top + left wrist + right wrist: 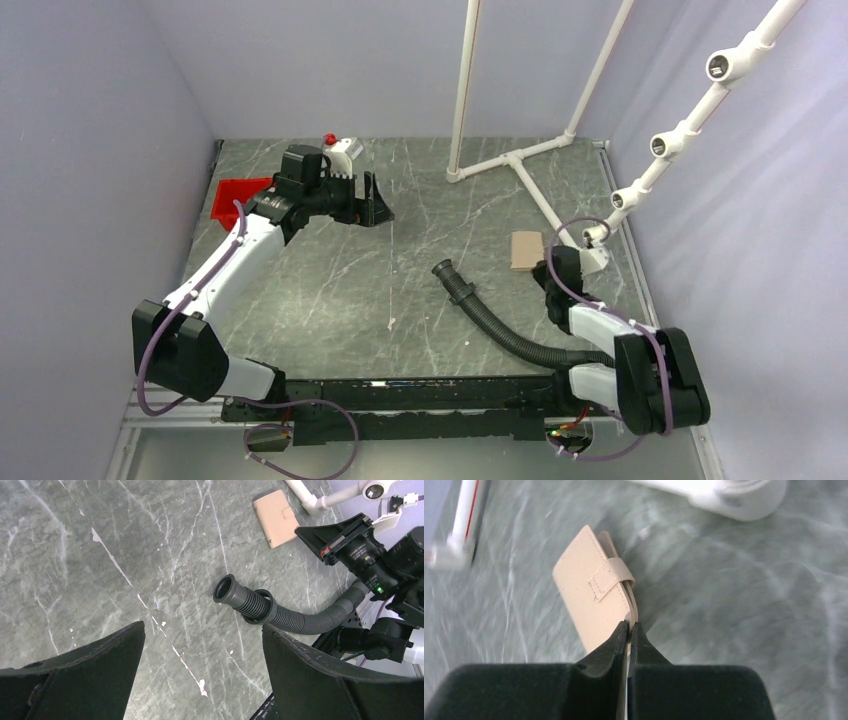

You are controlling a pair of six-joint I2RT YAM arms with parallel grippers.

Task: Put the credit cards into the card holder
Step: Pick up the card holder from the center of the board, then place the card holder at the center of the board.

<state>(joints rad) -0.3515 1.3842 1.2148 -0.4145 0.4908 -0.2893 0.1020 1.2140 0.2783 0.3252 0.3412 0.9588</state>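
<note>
The card holder [526, 250] [591, 597] is a tan wallet-like sleeve with a strap tab, lying at the right of the table; it also shows in the left wrist view [274, 517]. My right gripper [545, 268] [629, 625] is shut on its near edge, a thin pale sliver pinched between the jaws. My left gripper [372, 205] [203, 625] hangs open above the bare table at the back left, holding nothing. The credit cards are out of view.
A grey corrugated hose [490, 315] [280, 615] lies across the middle right. A red bin [238, 195] sits behind the left arm. A white pipe frame [520, 160] stands at the back right.
</note>
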